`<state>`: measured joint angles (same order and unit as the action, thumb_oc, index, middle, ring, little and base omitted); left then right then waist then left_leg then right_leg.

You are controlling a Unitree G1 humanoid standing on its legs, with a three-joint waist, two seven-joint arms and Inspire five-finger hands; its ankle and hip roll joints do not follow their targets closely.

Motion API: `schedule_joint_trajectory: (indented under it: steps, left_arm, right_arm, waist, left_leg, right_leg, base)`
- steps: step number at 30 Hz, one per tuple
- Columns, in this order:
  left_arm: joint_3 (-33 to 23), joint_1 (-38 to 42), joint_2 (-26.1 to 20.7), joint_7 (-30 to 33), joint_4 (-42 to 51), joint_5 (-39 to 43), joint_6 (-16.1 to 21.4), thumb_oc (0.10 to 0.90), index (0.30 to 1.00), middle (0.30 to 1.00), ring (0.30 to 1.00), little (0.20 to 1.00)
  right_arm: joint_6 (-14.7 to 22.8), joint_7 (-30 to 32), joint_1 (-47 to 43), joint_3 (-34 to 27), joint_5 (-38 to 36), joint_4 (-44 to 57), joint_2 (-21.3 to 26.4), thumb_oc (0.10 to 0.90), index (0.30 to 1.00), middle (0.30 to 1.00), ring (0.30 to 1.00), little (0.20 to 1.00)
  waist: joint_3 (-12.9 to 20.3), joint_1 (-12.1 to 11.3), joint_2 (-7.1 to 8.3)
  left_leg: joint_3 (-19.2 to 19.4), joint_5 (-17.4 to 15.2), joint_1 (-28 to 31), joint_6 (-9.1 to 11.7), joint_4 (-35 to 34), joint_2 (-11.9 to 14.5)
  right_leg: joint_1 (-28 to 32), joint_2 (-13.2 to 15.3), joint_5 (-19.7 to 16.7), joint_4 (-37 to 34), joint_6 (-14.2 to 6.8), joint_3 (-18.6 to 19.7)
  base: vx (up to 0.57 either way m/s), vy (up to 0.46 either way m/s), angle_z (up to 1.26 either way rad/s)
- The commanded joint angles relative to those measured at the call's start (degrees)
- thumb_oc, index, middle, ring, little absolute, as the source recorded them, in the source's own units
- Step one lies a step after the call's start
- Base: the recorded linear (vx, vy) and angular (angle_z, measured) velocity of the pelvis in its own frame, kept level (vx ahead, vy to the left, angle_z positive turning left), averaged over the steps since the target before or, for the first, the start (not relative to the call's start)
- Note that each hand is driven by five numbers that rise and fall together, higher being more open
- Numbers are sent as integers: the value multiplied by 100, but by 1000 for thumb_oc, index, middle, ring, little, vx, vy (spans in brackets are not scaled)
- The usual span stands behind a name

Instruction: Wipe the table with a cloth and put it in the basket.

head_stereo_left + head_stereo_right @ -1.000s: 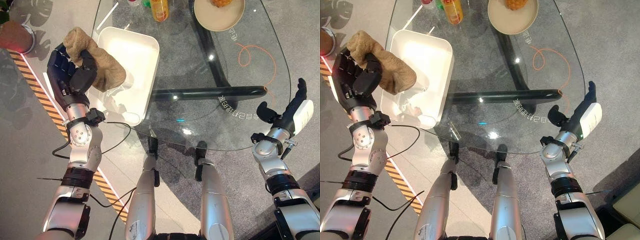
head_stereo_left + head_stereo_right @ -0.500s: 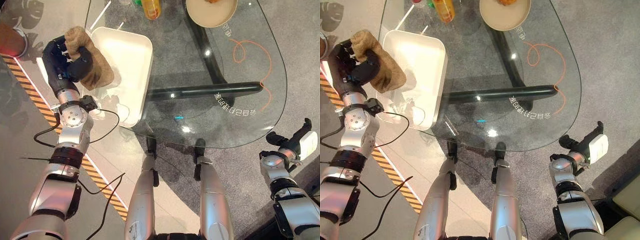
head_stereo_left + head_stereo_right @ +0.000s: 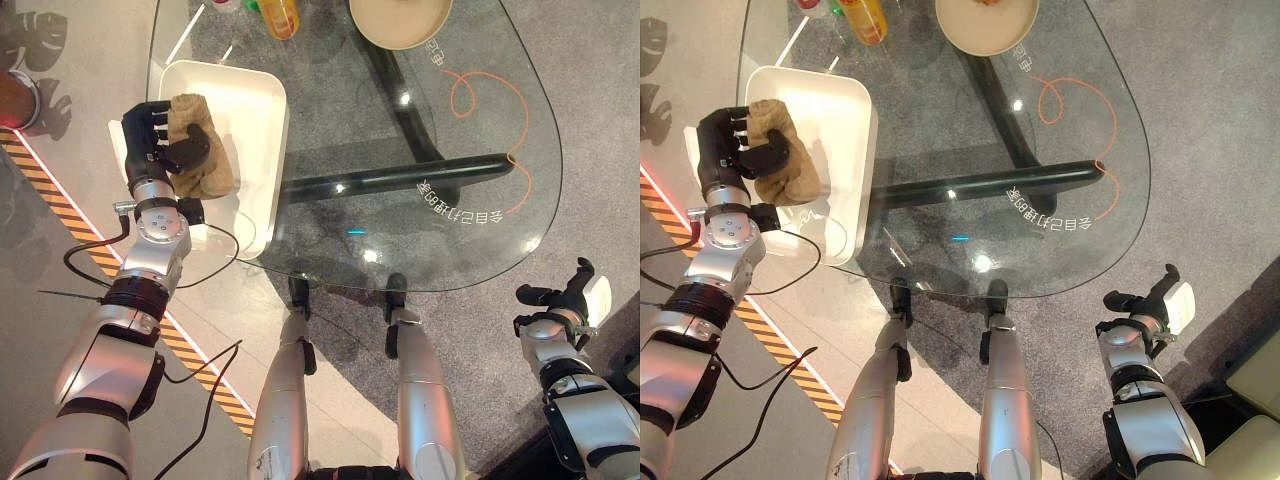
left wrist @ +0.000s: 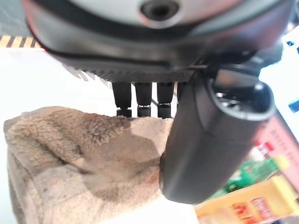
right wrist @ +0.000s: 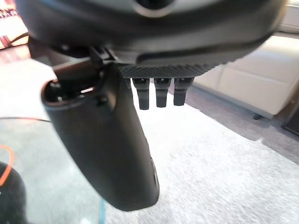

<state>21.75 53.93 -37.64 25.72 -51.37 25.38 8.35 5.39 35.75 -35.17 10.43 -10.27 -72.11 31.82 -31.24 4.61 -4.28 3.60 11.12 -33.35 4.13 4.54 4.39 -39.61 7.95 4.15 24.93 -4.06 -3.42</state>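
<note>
Left hand (image 3: 160, 150) over white basket (image 3: 262, 110), fingers and thumb curled round tan cloth (image 3: 197, 160) – grip kept so cloth clears rim before drop. Cloth bunched, hanging into basket at its left side; resting on bottom or not, cannot tell. Basket on glass table (image 3: 480, 215), at its left end. Right hand (image 3: 570, 295) low off table's near right edge, fingers loose, holding nothing – idle, clear of work. Likely next: release

From the head we looked steeply down through two eyes set slightly apart, both taking in the rounded clear glass desk (image 3: 440, 180) and the white rectangular plastic basket (image 3: 845, 120). Each wrist camera looked along its own dark robot hand from very close: left (image 4: 205, 140), right (image 5: 107, 154).
</note>
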Motion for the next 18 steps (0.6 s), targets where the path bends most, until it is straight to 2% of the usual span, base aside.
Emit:
schedule_joint_trajectory:
  steps: [1,11,18]
  left_arm:
    - [-200,889,-707,107,-155,-536,164,100,300,300,300,200]
    - [53,1073,-635,-144,-552,-896,-290,100,300,300,300,200]
    - [203,1132,-597,-342,-593,-1044,-429,100,300,300,300,200]
  right_arm:
    - [-119,6,162,148,-131,-111,268,800,900,900,900,900]
    - [-219,-44,151,245,-87,-98,183,800,900,900,900,900]
    - [-226,-47,160,255,-70,-100,158,800,900,900,900,900]
  waist:
    - [144,52,41]
    - [144,137,51]
    - [144,160,61]
  left_leg:
    - [259,-1038,-19,-91,857,-103]
    - [278,-976,-86,-94,835,-99]
    - [288,-964,-109,-88,838,-89]
  right_leg:
    - [183,-50,-358,-703,-77,-21]
    - [83,-109,-417,-717,-62,61]
    - [55,-122,-435,-720,-60,78]
  base:
    - [12,23,-4]
    - [1,8,-2]
    - [0,0,0]
